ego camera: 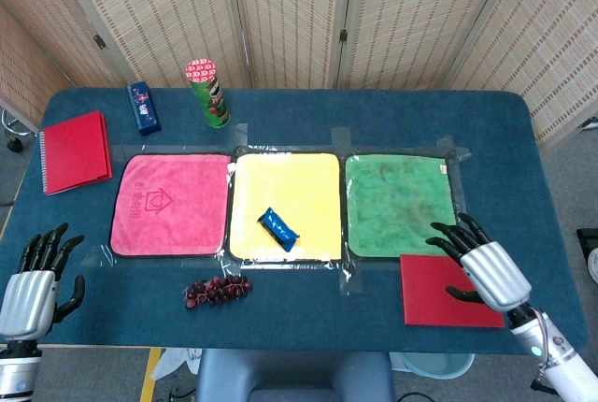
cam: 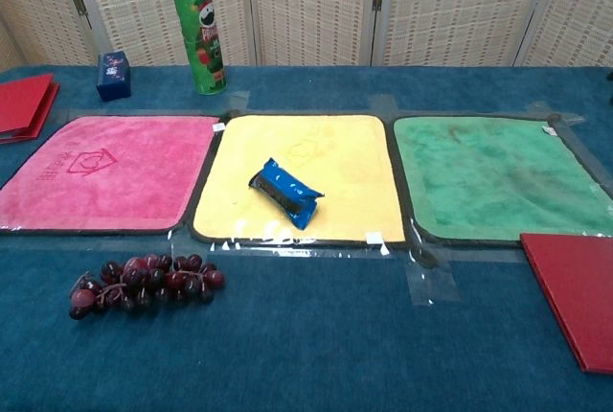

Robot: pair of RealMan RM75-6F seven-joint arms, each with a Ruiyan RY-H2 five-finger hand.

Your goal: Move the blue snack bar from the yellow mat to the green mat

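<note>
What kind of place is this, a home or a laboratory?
Most likely a robot test setup, not a home: three coloured mats, such as the yellow mat, are taped onto a blue-covered table, folding screens stand behind it, and robot hands wait at its near edge.

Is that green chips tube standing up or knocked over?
Standing upright: the green chips tube rests on its base, red patterned lid on top.

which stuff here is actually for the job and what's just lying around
For the job:
- blue snack bar
- yellow mat, under the bar
- green mat, the target
- right hand, open

Lying about:
- pink mat
- grapes
- crisp tube
- small blue box
- two red notebooks
</note>
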